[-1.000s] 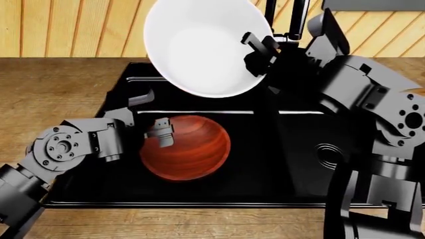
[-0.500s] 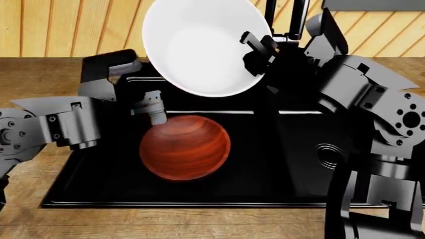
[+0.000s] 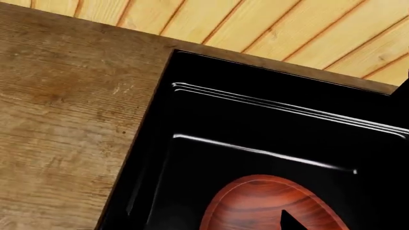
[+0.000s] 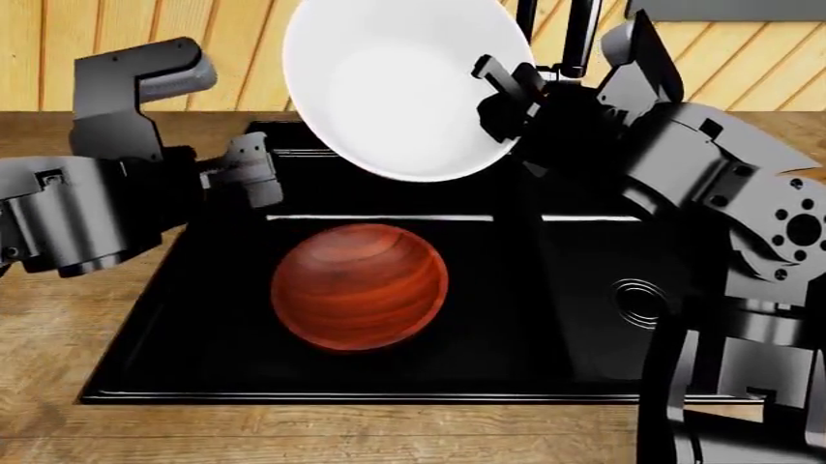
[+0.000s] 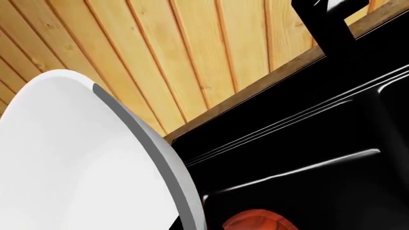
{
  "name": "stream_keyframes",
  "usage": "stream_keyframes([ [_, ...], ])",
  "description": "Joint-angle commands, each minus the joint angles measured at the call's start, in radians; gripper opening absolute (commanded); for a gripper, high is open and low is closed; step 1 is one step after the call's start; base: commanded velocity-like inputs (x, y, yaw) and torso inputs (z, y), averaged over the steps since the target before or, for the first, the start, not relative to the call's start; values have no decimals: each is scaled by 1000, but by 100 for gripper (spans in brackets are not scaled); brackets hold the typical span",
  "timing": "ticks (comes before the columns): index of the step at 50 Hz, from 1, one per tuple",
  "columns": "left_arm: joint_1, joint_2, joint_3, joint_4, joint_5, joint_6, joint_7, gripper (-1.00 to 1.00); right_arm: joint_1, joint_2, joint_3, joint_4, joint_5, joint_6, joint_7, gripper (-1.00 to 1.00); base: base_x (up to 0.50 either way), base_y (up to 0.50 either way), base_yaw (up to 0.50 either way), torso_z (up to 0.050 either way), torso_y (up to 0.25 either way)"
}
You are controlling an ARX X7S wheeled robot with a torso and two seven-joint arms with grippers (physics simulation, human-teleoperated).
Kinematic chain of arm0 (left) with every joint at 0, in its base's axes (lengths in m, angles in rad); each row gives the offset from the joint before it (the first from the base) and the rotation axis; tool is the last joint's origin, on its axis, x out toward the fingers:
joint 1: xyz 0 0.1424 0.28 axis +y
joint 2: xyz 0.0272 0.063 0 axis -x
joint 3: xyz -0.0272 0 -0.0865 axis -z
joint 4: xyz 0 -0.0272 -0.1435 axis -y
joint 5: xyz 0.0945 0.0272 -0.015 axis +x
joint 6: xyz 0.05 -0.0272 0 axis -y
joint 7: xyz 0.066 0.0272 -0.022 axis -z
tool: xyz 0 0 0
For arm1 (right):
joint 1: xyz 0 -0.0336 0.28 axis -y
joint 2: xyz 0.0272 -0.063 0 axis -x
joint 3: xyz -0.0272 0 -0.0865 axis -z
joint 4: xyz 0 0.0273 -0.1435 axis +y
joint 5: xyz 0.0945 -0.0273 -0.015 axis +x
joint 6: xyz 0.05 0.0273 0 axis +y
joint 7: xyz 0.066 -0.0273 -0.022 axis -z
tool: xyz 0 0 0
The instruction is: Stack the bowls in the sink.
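- Since a second earlier, my left gripper (image 4: 246,166) had lifted off the wooden bowl (image 4: 359,286) to the sink (image 4: 168,319) corner; whether it was apart I couldn't tell.
- Left wrist view: wooden bowl (image 3: 268,206) sat low in the basin, open room around.
- Right wrist view: white bowl (image 5: 83,158), rigid and probably slick, hung tilted.
- Head view: right gripper (image 4: 501,92) pinched its rim, above the basin.

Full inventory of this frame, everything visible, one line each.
White bowl: 1, glossy white, tilted in the air above the sink's back edge, held at its rim.
Wooden bowl: 1, reddish-brown, on the floor of the sink's left basin.
Sink: 1, glossy black, two basins, set in the countertop.
Faucet: 1, black, behind the sink.
Countertop: 1, brown wood.
Wall: light wood planks.
Left end effector: raised over the sink's left edge, empty.
Right end effector: gripping the white bowl's rim.
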State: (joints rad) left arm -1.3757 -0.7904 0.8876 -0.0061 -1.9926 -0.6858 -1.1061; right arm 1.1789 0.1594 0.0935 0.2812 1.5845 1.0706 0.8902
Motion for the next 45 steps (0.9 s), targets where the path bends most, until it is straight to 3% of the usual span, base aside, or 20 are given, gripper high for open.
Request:
stream_keyframes([
  [1,-29,-63,-30,39,-10,2,-35,100,1,4,-7,2,0,-15,-12,-100,0,0,0,0,0],
  [26,-62,-233,-130,171,-101,53,-142,100,-45,8,-79,33,-53,-20,-61,-100,0,0,0,0,0],
  [45,-69,-218,-131,130,-56,59,-101,100,-31,5,-228,157,-209,-37,-165,-100,0,0,0,1,0],
])
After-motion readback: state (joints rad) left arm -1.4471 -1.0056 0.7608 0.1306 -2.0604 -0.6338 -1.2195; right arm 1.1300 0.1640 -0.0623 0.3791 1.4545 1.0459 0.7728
